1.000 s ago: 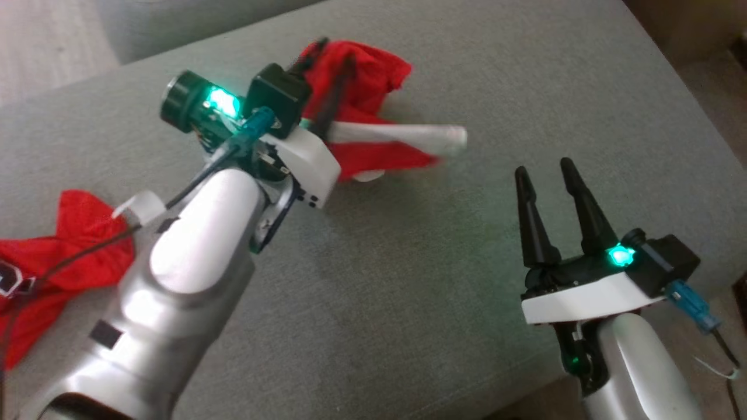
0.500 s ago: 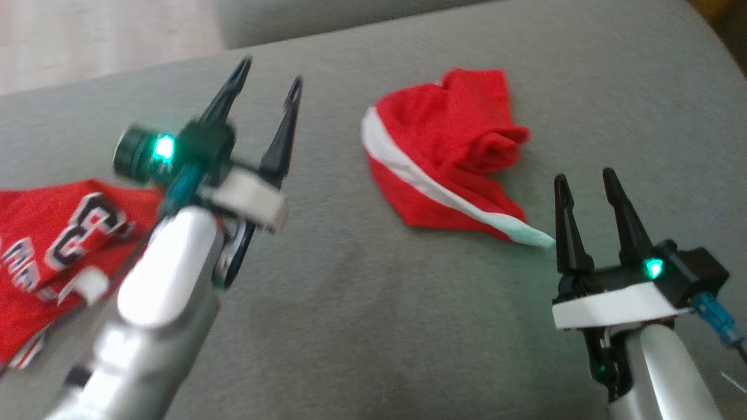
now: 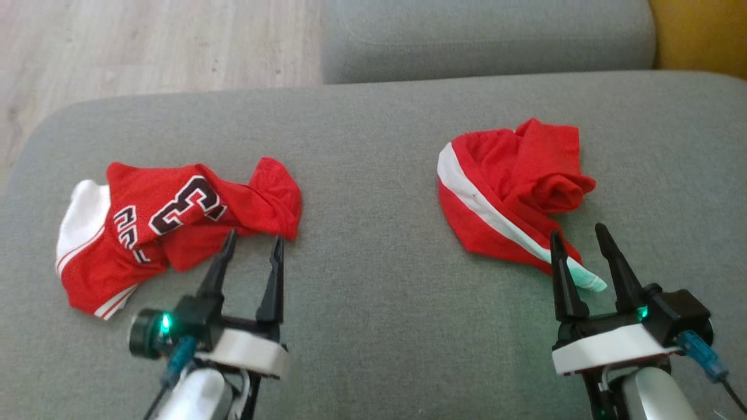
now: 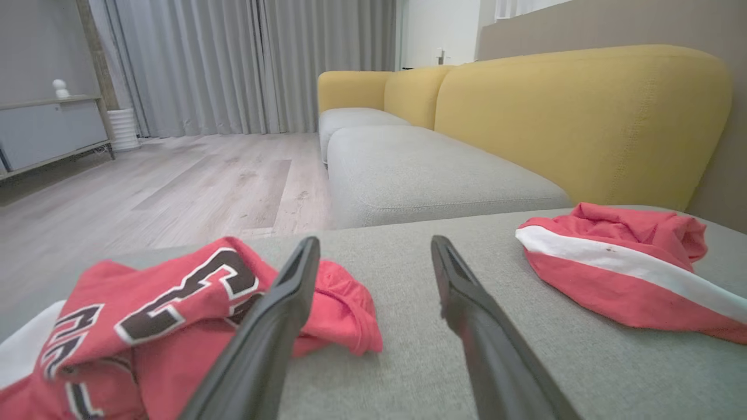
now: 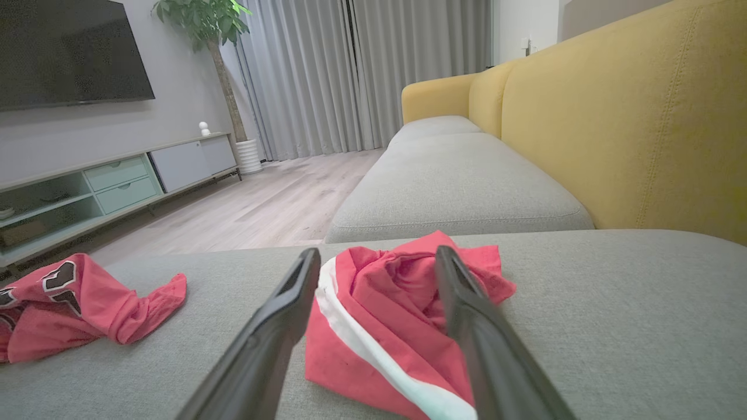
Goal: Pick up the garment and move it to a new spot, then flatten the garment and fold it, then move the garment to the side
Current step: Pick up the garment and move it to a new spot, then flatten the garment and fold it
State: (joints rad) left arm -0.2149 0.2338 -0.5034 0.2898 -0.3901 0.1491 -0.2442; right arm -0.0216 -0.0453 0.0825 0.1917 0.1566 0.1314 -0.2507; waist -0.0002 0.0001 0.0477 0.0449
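Observation:
A crumpled red garment with a white stripe (image 3: pixel 513 192) lies on the grey sofa cushion (image 3: pixel 373 291), right of centre. It also appears as the striped garment (image 4: pixel 613 274) and, in the right wrist view, the same heap (image 5: pixel 397 303). My right gripper (image 3: pixel 578 230) stands open just in front of its near edge, fingertips over the white stripe end, gripping nothing. A red jersey with dark numbers (image 3: pixel 175 221) lies crumpled at the left. My left gripper (image 3: pixel 254 238) is open and empty, tips at the jersey's near edge (image 4: pixel 146 303).
A second grey cushion (image 3: pixel 484 35) lies beyond the seam at the back. The yellow sofa back (image 4: pixel 583 116) rises to the right. Wooden floor (image 3: pixel 146 46) lies past the cushion's rounded far-left edge. Bare grey cushion stretches between the two garments.
The head camera has shifted. My left gripper opened, let go of the striped garment and drew back to the near left. The striped garment now rests in a heap on the cushion.

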